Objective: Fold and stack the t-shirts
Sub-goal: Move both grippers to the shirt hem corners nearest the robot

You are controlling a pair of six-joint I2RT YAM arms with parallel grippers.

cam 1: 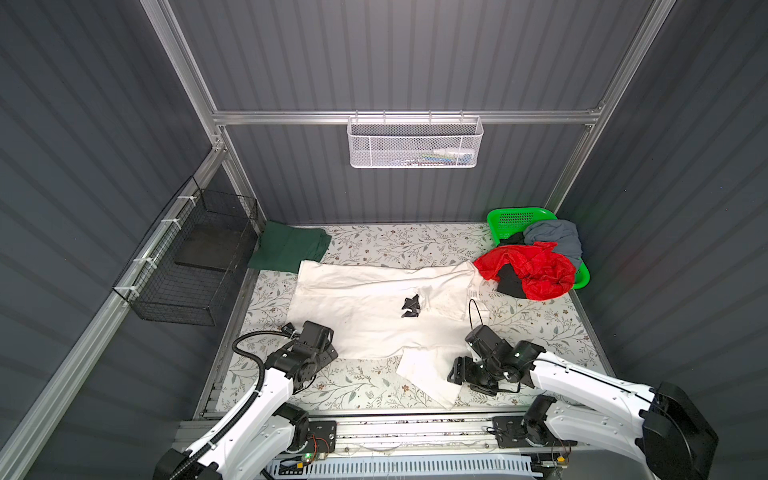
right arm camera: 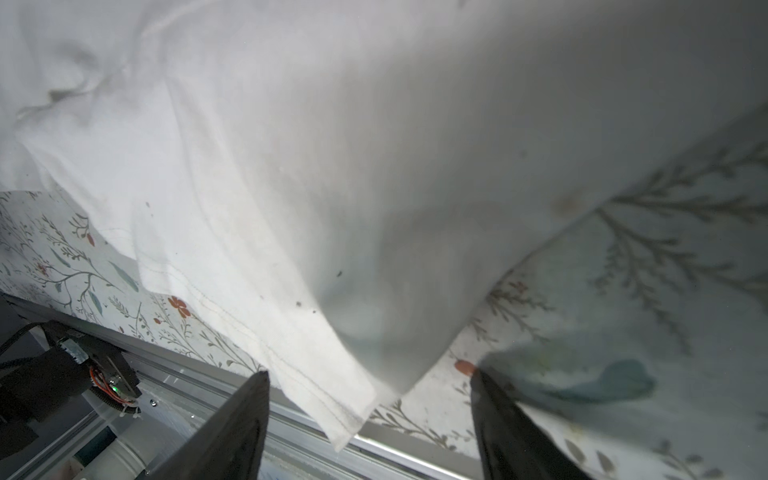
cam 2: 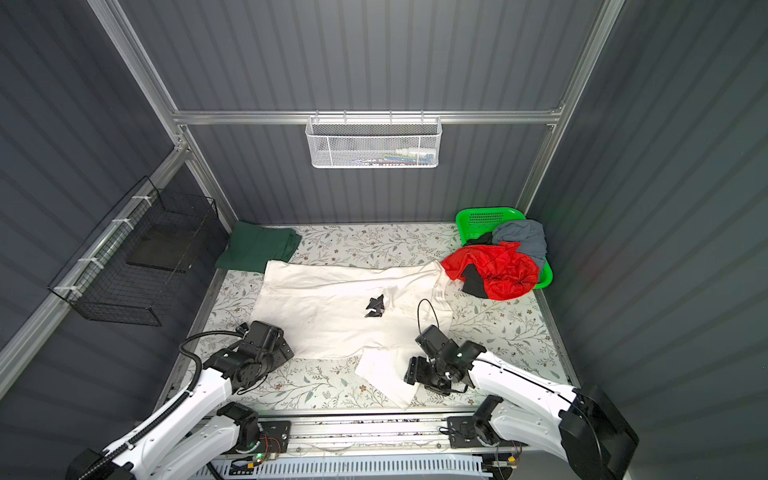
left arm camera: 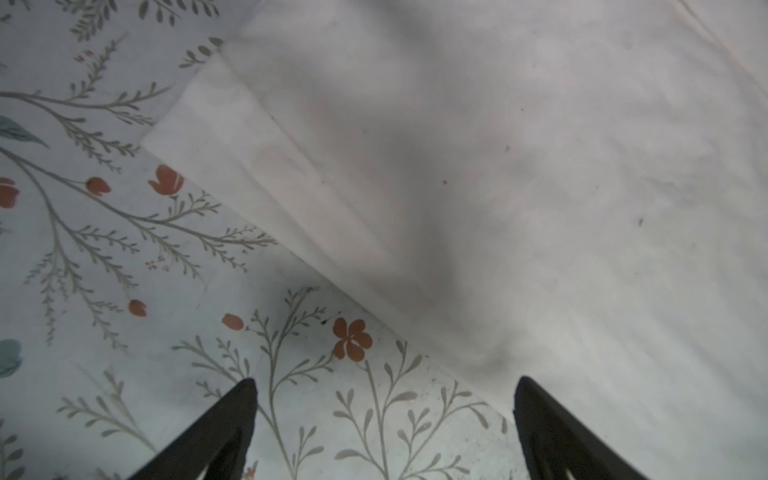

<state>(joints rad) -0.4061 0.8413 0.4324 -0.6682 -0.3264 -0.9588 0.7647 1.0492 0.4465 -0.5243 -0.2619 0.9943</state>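
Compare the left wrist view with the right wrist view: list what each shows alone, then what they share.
Left wrist only: the layered hem corner of the off-white t-shirt, lying flat.
Right wrist only: the shirt's stitched sleeve, the table's metal rail and an arm base with wiring.
Both: that shirt on the floral table cover, and an open tool framing a cloth edge: the left tool and the right tool.
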